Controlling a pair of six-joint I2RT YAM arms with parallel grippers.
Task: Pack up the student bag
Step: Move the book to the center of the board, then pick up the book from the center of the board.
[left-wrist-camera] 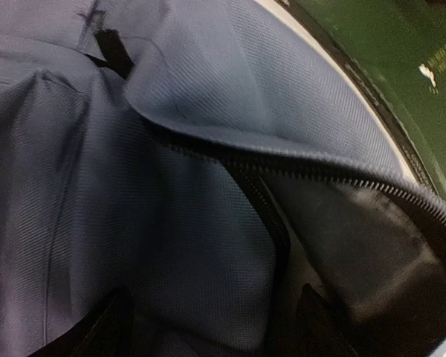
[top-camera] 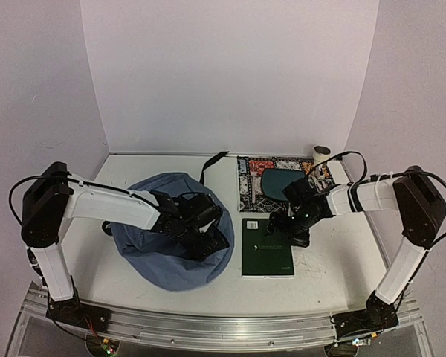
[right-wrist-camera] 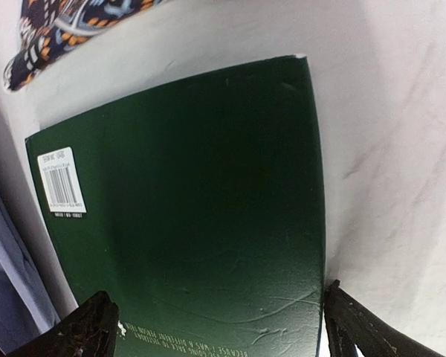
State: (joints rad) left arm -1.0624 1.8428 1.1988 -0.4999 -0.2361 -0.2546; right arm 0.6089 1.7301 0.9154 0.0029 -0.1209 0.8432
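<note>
Slate-blue student bag point(top-camera: 163, 253) slumps on the near left of the table point(top-camera: 342, 260), its zip open toward the right. At that opening the left gripper point(left-wrist-camera: 212, 323) stands with jaws well apart, bag fabric between them, not clamped. Just right lies a green book point(top-camera: 267, 249). The right gripper point(right-wrist-camera: 219, 320) hovers over its far end, spread wide and empty. Farther back, a teal pouch point(top-camera: 279, 181) rests on a patterned cloth point(top-camera: 253, 186).

The right arm point(top-camera: 349, 197) covers part of the flat dark teal pouch point(top-camera: 276, 178). The dark green softcover book point(right-wrist-camera: 208, 208) runs off the wrist view's bottom edge; its white label point(right-wrist-camera: 62, 184) is unreadable.
</note>
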